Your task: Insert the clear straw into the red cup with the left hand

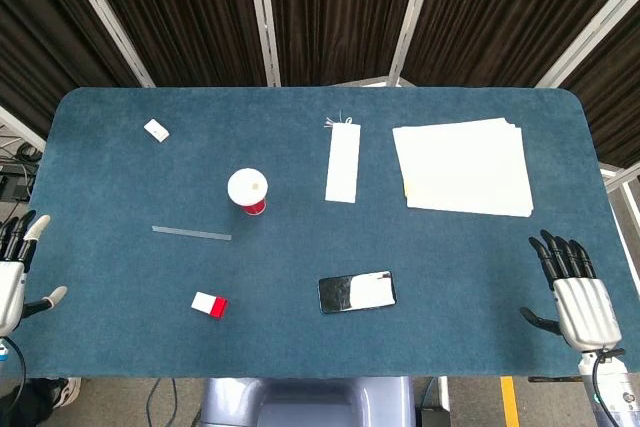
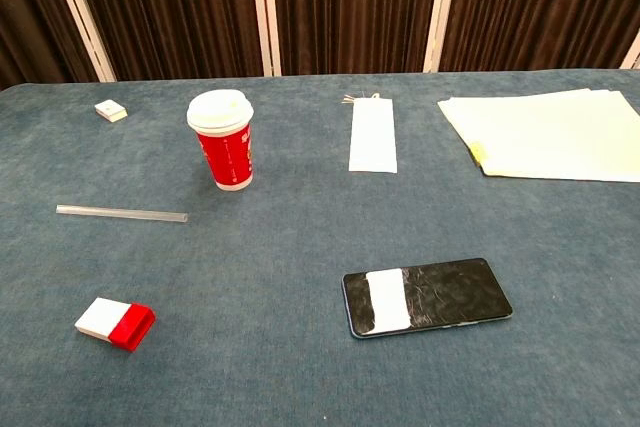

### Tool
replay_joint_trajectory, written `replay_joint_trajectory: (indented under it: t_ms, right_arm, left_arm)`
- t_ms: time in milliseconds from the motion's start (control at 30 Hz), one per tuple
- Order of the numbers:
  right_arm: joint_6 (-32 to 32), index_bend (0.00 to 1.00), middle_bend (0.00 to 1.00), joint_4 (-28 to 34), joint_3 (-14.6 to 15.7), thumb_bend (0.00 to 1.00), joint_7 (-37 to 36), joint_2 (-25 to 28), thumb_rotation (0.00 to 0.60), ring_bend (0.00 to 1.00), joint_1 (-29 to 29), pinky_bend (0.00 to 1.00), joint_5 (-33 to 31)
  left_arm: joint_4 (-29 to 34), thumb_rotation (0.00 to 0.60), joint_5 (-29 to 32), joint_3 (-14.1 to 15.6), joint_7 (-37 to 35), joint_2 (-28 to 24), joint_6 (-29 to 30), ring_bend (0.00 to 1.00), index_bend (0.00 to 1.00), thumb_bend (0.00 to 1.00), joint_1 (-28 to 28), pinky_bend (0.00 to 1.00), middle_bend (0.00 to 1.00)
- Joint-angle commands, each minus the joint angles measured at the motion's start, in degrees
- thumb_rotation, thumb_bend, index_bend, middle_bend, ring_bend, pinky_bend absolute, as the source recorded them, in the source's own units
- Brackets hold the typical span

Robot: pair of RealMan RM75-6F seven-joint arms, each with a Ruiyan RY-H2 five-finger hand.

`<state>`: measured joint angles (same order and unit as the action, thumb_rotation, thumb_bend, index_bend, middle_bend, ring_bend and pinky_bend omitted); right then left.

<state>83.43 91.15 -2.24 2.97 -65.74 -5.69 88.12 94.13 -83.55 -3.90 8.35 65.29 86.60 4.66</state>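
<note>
clear straw [image 1: 191,234] lies flat on the tabletop [image 1: 300,347], left of frame centre, just below the lidded red cup [image 1: 248,191]; left hand [image 1: 12,272] and right hand [image 1: 578,292] hover at the lower corners, fingers spread, holding nothing.

Blue table [image 1: 120,347] with straw [image 1: 191,234], cup [image 1: 247,190], seemingly phone [image 1: 357,292]

Both hands same build. Right hand [image 1: 580,299]: pale silver-grey ribbed palm shell, black fingers, black thumb. Thin dark cable runs off its wrist at the near right edge. Left hand [image 1: 14,269], mostly cropped at the left edge: grey-white shell, black fingers, light tips on the thumb and one finger. Grey-blue torso housing [image 1: 310,402] near centre.
</note>
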Motion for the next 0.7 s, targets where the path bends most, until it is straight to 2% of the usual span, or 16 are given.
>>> replay_joint_trajectory:
  t_ms: [33, 700]
  right_arm:
    - [0.05, 0.00, 0.00, 0.09, -0.01, 0.12, -0.07, 0.06, 0.600, 0.00, 0.04, 0.00, -0.05]
    - [2.40, 0.00, 0.00, -0.68, -1.02, 0.12, -0.36, -1.12, 0.600, 0.00, 0.52, 0.00, 0.00]
  left_arm:
    - [0.04, 0.600, -0.07, 0.04, 0.07, -0.02, 0.03, 0.00, 0.04, 0.00, -0.01, 0.00, 0.00]
    - [-0.05, 0.600, 0.03, 0.07, 0.03, 0.07, -0.22, 0.00, 0.04, 0.00, 0.08, 0.00, 0.00]
